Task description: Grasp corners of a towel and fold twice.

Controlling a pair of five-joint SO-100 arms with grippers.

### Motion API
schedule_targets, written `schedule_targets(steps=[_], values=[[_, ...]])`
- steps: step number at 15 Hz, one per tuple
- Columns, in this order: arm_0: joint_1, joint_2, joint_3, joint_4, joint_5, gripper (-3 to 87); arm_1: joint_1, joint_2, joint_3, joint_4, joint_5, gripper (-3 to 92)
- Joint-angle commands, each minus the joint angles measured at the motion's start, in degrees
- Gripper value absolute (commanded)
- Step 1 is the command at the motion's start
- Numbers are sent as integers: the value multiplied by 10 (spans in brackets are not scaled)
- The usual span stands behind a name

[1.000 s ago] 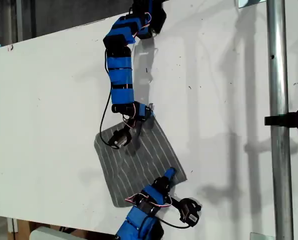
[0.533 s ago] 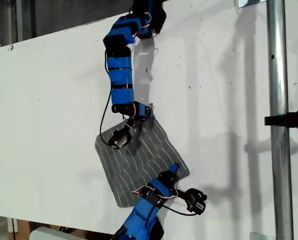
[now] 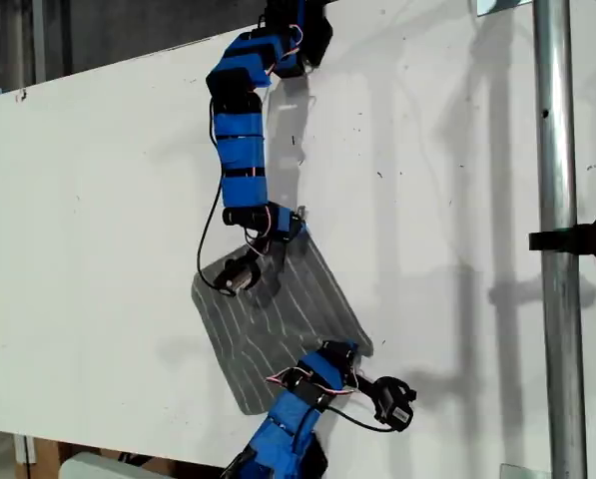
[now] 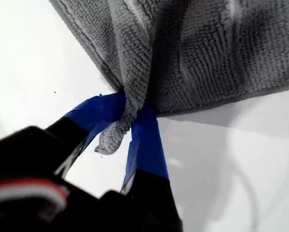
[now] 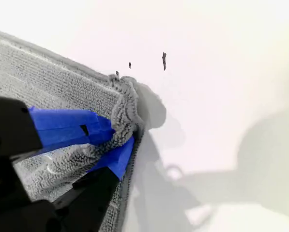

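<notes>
My first gripper [image 4: 129, 118] is clenched on 1 bunched corner [image 4: 116, 133] of the towel [image 4: 197, 53], the fabric lifted off the white table [image 4: 33, 72]. My second gripper [image 5: 117, 145] pinches another corner [image 5: 126, 104] between its 2 blue fingers. Which arm is which is hard to tell, but in the exterior view 1 arm reaches down from the far edge and the other rises from the near edge. The towel [image 3: 278, 319] lies between them, near the table's [image 3: 98, 200] middle.
</notes>
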Motion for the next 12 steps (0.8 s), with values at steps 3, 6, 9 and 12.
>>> schedule_targets(steps=[3,6,9,12], values=[[-41,82,-191,215,103,-29,-11,174,82,24,4,-3],[-35,77,-359,323,142,-29,-18,329,130,72,11,-3],[-32,79,-397,341,121,-29,-16,337,118,48,16,-3],[-91,127,-393,445,88,-29,43,250,55,-14,-20,-3]])
